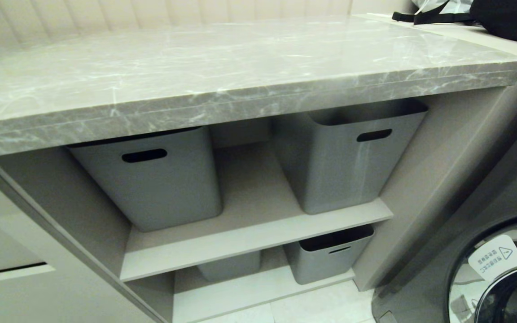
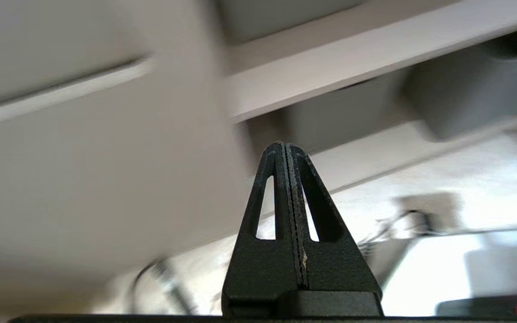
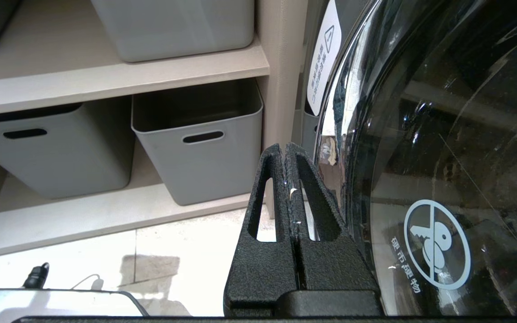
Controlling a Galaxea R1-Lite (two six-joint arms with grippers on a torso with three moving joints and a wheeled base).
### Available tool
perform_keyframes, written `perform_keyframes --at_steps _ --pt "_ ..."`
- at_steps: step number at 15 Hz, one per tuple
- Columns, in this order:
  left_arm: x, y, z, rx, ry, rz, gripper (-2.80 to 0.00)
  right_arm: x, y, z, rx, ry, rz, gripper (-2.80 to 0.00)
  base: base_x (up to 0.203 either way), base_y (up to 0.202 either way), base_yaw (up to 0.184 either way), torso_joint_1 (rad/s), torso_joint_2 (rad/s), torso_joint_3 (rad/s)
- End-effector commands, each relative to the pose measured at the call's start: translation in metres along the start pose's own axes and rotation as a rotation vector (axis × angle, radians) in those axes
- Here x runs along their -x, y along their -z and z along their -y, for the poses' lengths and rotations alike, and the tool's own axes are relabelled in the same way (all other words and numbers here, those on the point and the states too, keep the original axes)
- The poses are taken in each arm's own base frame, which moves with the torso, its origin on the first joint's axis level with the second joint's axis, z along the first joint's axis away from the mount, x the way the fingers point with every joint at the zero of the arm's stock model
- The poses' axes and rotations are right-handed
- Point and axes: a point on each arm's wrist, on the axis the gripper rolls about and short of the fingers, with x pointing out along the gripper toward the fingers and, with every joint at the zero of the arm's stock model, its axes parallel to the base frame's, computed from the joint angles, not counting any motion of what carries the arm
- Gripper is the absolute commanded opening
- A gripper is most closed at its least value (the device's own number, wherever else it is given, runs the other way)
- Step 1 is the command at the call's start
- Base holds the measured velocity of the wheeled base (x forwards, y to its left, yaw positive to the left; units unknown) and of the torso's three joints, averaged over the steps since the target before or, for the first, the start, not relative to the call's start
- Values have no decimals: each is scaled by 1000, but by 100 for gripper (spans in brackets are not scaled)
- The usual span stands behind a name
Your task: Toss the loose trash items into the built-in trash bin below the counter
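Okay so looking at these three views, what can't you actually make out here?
- Trash items: none shows on the marble counter in the head view, whose left end is cut off by the edge.
- Trash bin flap: head view shows only a beige cabinet front cut by the left edge; no icon visible.
- Grey tubs' contents: hidden by their walls and the counter.
- Left wrist view: background blurred behind the shut left gripper.

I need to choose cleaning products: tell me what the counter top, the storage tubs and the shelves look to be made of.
Counter top: looks like polished grey marble or a marble-look slab, with white veining and a soft sheen.
Storage tubs: apparently moulded grey plastic, matt, with rounded corners and cut-out slot handles.
Shelves: probably laminated board, smooth matt beige with square edges and no grain showing.
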Motion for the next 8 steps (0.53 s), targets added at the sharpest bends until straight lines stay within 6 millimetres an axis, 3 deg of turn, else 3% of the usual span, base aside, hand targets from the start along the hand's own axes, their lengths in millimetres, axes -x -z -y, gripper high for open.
perform_keyframes --at_steps 1,8 --pt "1 6 -1 2 -92 -29 -280 0 0 0 0 0 0 -280 0 0 0 0 0 0" --pt "1 13 0 14 -112 -98 -280 0 0 0 0 0 0 -280 0 0 0 0 0 0"
